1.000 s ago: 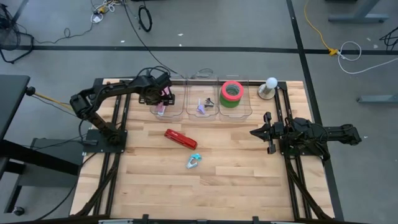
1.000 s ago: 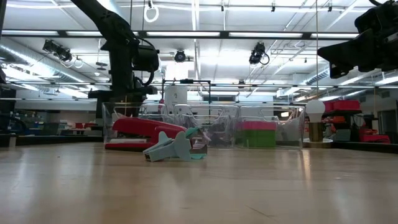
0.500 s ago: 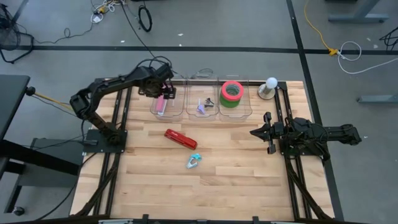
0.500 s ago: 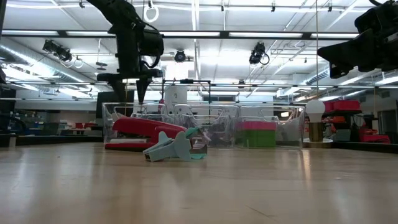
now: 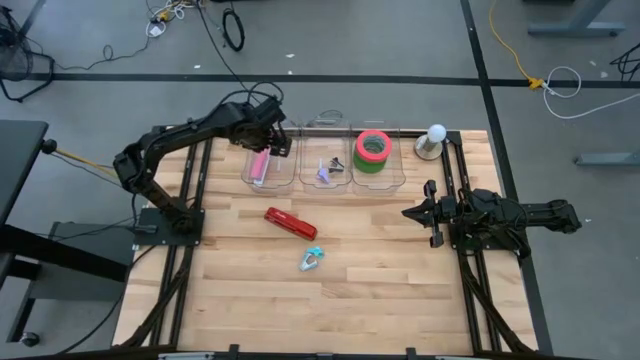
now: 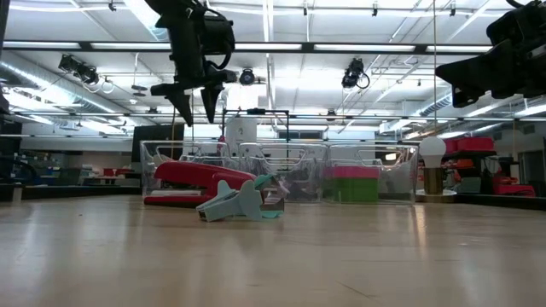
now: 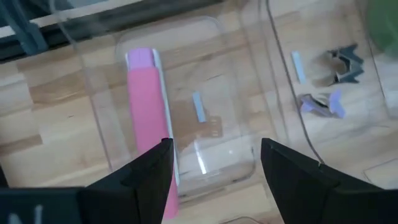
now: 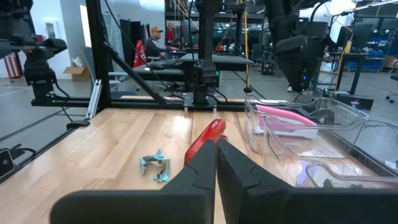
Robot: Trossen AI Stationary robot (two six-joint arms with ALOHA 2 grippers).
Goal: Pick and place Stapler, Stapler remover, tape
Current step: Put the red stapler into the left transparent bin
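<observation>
The left gripper (image 5: 268,133) is seen raised above the leftmost clear bin (image 5: 268,180) at the far edge of the table (image 5: 380,290), its two fingers (image 7: 149,177) spread wide with nothing between them and nothing touched. Directly below it, inside that bin, a pink stapler (image 7: 148,106) lies flat. In the next bin (image 5: 325,176) to the gripper's right, small staple removers (image 7: 341,62) are seen, and in the bin beyond that the green and red tape rolls (image 5: 373,150) are stacked, red on top. On the open table, nearer than the gripper, a red stapler (image 5: 290,222) lies, and just nearer than it a teal staple remover (image 5: 311,260). The right gripper (image 5: 418,213) is held well apart at the table's right side, its fingers pressed together and empty.
</observation>
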